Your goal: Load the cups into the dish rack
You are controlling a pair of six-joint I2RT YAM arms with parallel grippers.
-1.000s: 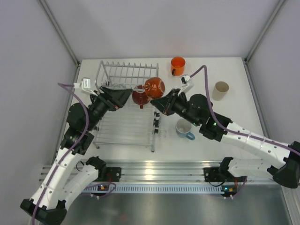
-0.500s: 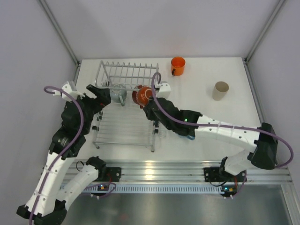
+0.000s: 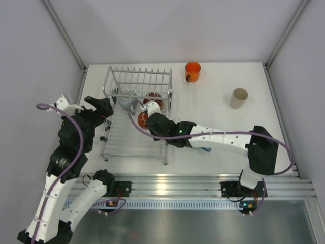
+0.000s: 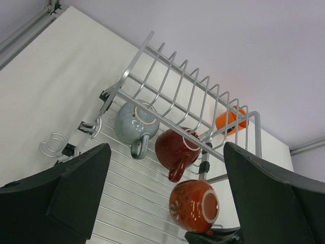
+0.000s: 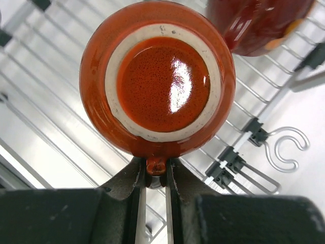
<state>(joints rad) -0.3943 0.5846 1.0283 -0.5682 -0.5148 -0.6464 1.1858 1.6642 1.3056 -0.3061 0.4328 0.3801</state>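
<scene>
The right tool (image 5: 154,175), clamped on the handle of the dark red-orange mug (image 5: 157,79), has swung it over the dish rack (image 3: 139,81) at centre-left, ready for placing. The left tool (image 3: 103,108), spread apart, has retreated.

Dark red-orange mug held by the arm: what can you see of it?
The dark red-orange mug looks like glossy, speckled ceramic, with a pale unglazed ring around its base. It is tipped so the base faces the wrist camera. The right gripper pinches its small handle, holding it over the dish rack wires, near a red mug.
</scene>
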